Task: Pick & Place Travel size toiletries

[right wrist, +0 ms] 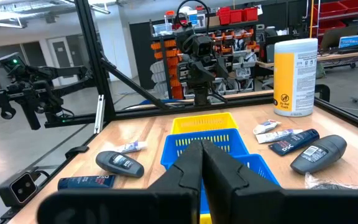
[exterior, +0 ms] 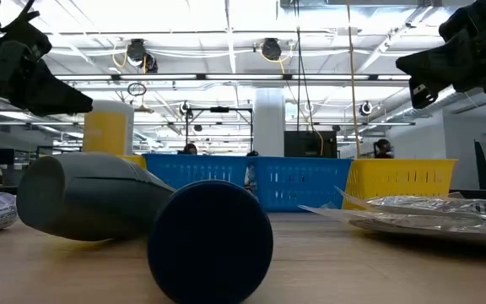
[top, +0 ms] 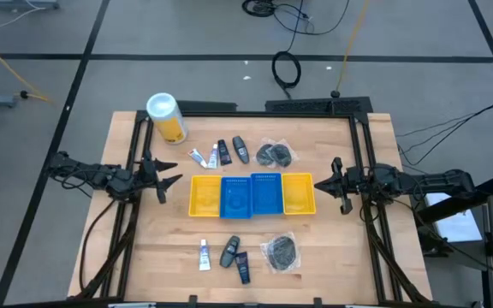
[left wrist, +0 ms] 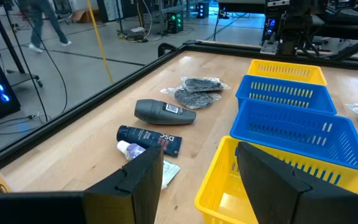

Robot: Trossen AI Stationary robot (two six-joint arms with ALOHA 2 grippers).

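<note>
- High view, bottom middle: one group of toiletries lies on the wooden table [top: 332, 248]. It has a small white tube [top: 204, 254], a grey oval bottle [top: 229, 252], a dark navy bottle [top: 242, 268] and a clear packet [top: 282, 252] with dark round things inside.
- In the middle of the frame sit four bins in a row: a yellow bin [top: 204, 196], two blue bins [top: 251, 195] and another yellow bin [top: 299, 193].
- Left of the bins, the left gripper [top: 171, 175] hangs with its fingers spread apart and holds nothing.
- Right of the bins, the right gripper [top: 329, 184] hangs with its fingers pressed together and holds nothing.
- Above the bins lies a second group: white tubes [top: 198, 157], a dark bottle [top: 225, 152], a grey oval piece [top: 241, 149] and clear packets [top: 275, 154].
- At the upper left stands a big yellow canister [top: 167, 116] with a white lid.
</note>
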